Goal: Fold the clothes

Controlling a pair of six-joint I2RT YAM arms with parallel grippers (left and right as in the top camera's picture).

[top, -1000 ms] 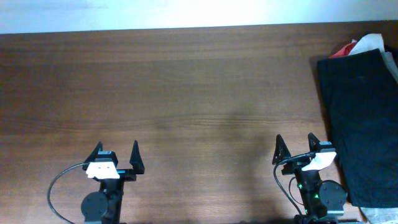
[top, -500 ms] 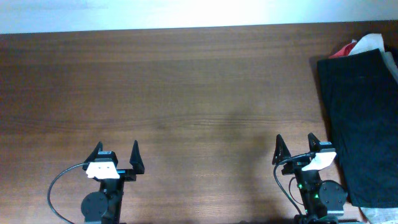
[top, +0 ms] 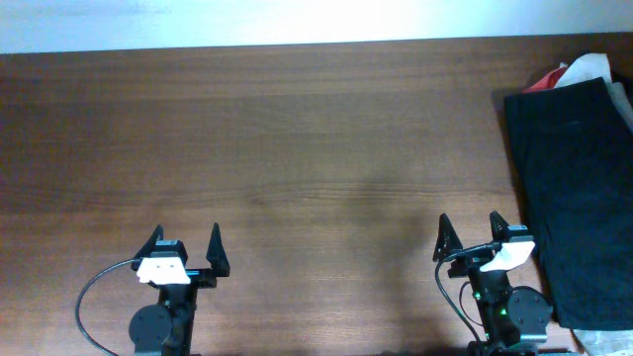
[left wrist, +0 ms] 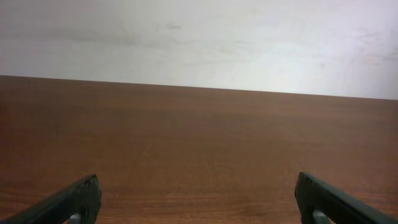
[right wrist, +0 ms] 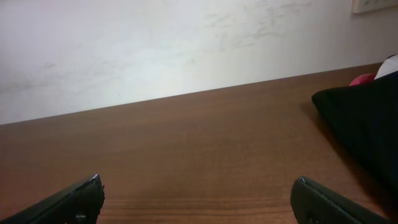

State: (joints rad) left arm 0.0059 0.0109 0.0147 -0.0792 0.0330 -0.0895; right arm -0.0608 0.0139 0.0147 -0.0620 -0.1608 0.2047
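A black garment (top: 579, 188) lies spread along the table's right edge, on top of a pile with red and white cloth (top: 574, 71) showing at its far end. It also shows in the right wrist view (right wrist: 367, 115) at the right. My left gripper (top: 184, 242) sits open and empty at the front left, far from the clothes; its fingertips frame bare wood in the left wrist view (left wrist: 198, 193). My right gripper (top: 471, 229) sits open and empty at the front right, just left of the black garment, and its wrist view (right wrist: 196, 193) shows bare wood between the fingers.
The brown wooden table (top: 277, 138) stretches between the arms and the far wall. A white wall (left wrist: 199, 37) rises behind the table's far edge. A pale cloth corner (top: 603, 341) shows at the front right edge.
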